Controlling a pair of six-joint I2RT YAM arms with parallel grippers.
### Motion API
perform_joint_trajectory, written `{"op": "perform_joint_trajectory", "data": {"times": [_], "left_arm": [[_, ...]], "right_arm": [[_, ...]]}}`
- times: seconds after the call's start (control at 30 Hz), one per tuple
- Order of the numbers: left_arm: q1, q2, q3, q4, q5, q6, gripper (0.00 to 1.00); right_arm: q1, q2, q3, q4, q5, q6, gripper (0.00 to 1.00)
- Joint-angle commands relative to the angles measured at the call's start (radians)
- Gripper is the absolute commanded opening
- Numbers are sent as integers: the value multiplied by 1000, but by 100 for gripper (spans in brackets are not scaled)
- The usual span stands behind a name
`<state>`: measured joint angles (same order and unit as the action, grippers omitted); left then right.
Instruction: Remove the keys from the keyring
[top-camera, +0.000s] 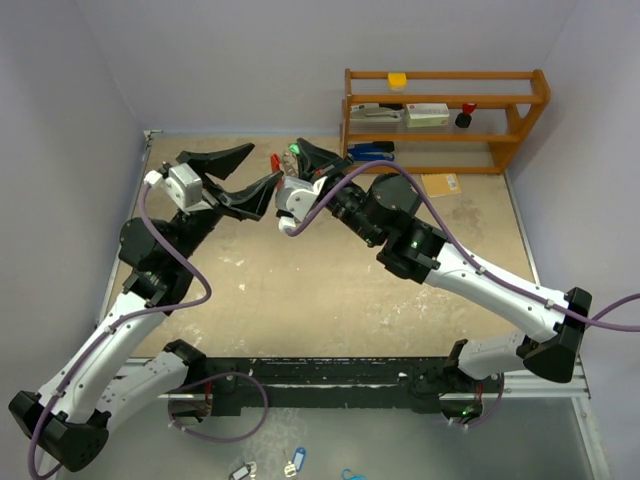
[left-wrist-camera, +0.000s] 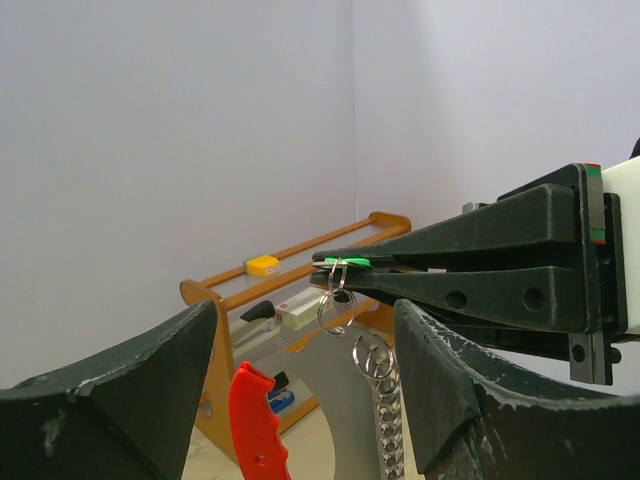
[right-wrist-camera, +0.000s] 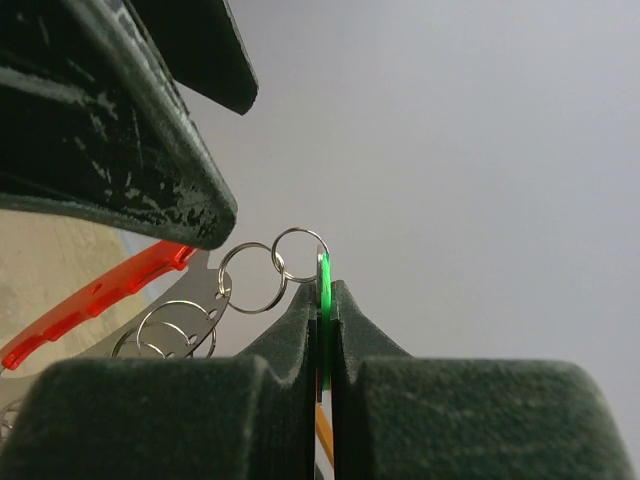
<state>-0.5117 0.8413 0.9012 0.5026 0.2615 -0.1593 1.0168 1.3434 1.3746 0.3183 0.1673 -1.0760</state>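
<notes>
Top view first: a tan scuffed tabletop (top-camera: 300, 300) flecked with white, pale lilac walls (top-camera: 240, 60) closing it in, an orange wooden shelf rack (top-camera: 520, 115) at the far right corner; both arms reach toward the far middle; the right gripper (top-camera: 299, 150) is pinched tight on the tiny pale-green tagged key (top-camera: 294, 150); the left gripper (top-camera: 265, 163) gapes wide, clamping nothing, with the red curved plastic keyring piece (top-camera: 275, 161) between its tips. Over to the left wrist: the red piece stands between the spread fingers (left-wrist-camera: 120, 400); a chain of silver rings (left-wrist-camera: 385, 420) drops from the green key; whether the red piece touches either finger, I cannot tell. Right wrist now: jaws pressed together on the green tag's edge; the rings loop leftward toward the red crescent; plain pale wall behind.
</notes>
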Motion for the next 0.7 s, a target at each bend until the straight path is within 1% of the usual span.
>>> {"op": "perform_joint_trajectory", "data": {"times": [0.0, 0.1, 0.2, 0.27, 0.5, 0.67], "left_arm": [[2, 5, 24, 56, 56, -42, 69], [2, 6, 23, 61, 69, -52, 66], [2, 3, 16, 69, 75, -64, 59], [2, 11, 12, 97, 95, -88, 56], [2, 52, 1, 247, 165, -192, 60], [2, 78, 2, 247, 151, -195, 61]], "right_arm": [[11, -6, 69, 82, 24, -8, 0], [12, -4, 73, 82, 26, -10, 0], [14, -2, 78, 79, 26, -13, 0], [14, 3, 82, 77, 27, -13, 0], [21, 16, 88, 82, 37, -18, 0], [23, 13, 91, 85, 38, -21, 0]]}}
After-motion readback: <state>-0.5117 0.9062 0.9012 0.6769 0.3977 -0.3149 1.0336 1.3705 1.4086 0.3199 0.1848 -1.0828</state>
